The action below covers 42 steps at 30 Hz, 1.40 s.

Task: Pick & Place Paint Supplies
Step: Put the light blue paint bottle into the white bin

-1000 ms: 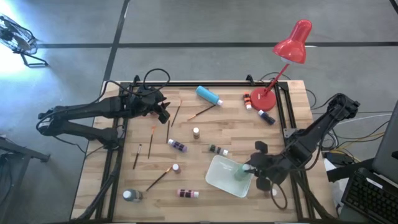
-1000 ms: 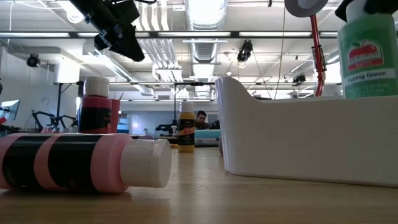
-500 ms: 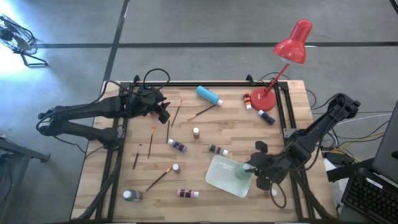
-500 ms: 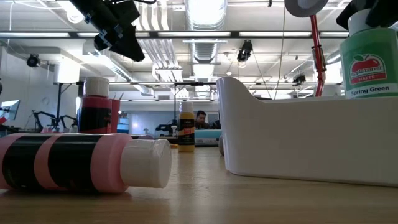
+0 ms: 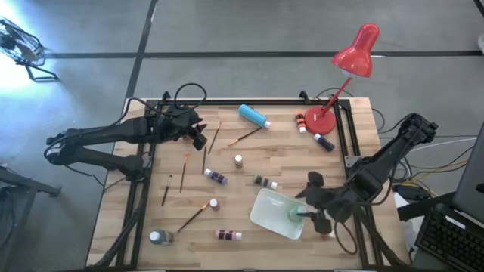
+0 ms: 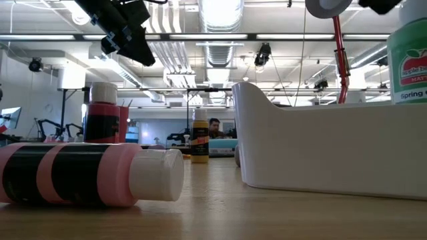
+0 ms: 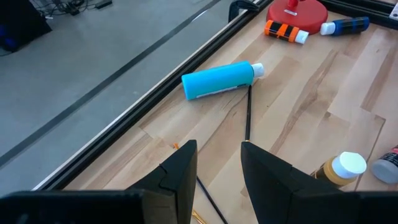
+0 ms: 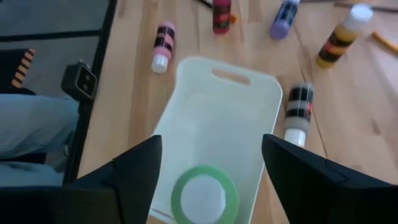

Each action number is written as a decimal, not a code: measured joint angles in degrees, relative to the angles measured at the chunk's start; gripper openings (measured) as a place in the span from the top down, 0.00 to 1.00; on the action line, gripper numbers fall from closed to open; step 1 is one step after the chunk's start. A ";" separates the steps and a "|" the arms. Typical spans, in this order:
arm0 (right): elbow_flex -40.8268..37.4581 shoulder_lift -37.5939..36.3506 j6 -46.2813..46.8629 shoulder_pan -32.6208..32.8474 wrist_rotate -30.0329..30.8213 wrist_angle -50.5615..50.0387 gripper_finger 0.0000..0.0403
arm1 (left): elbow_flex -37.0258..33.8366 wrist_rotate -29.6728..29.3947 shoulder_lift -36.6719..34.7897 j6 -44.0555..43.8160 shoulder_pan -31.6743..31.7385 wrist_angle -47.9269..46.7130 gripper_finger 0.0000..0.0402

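Note:
A green white-capped paint bottle (image 8: 202, 194) stands inside the white tray (image 8: 217, 124) near the table's right front; the low view shows it (image 6: 408, 57) above the tray wall (image 6: 320, 147). My right gripper (image 8: 211, 143) hovers over it, open, with a finger on either side of the bottle and clear of it. At the far left, my left gripper (image 7: 217, 163) hangs open above the wood with nothing between its fingers. Several other bottles and brushes lie on the table, among them a blue tube (image 5: 254, 115) and a dark brush (image 7: 247, 112).
A red desk lamp (image 5: 337, 83) stands at the far right corner, with bottles beside its base (image 7: 297, 11). A pink-and-black bottle (image 6: 87, 175) lies near the front edge. Black rails (image 5: 344, 132) border the table. A person's trouser leg (image 8: 31, 134) shows beyond the front edge.
My right gripper has let the green bottle sink a little into the tray, then opened and let go of it, drawing up slightly. The bottle stays in the tray, a little nearer the table's right edge.

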 joint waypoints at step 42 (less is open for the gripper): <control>15.43 -2.17 6.27 -13.84 12.79 -27.96 0.38 | 35.91 17.02 44.81 56.40 16.73 -7.31 0.67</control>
